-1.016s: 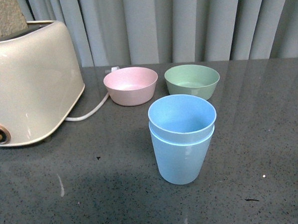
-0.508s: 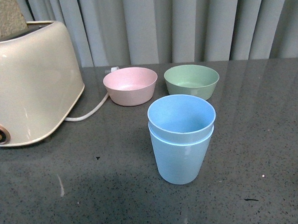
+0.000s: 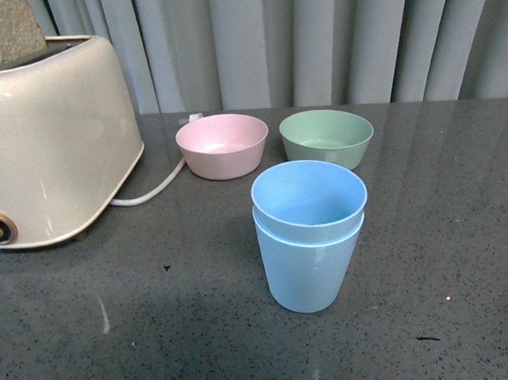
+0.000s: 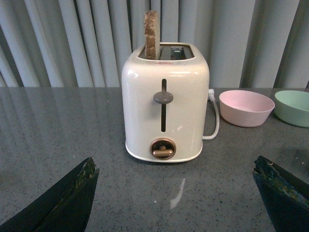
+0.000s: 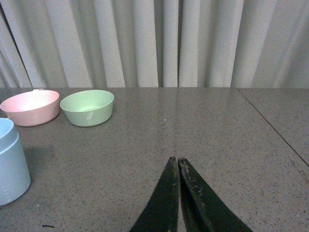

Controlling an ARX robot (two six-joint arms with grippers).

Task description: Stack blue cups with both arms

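Two light blue cups (image 3: 310, 238) stand nested, one inside the other, upright in the middle of the grey table in the front view. The same stack of blue cups (image 5: 10, 166) shows at the edge of the right wrist view. No arm appears in the front view. My left gripper (image 4: 176, 169) is open, its black fingers wide apart over bare table facing the toaster, nothing between them. My right gripper (image 5: 176, 162) is shut, its fingertips pressed together and empty, well away from the cups.
A cream toaster (image 3: 47, 141) with a slice of bread in it stands at the left, its white cord (image 3: 152, 191) trailing toward a pink bowl (image 3: 223, 145). A green bowl (image 3: 327, 138) sits beside the pink one, behind the cups. Grey curtains close off the back.
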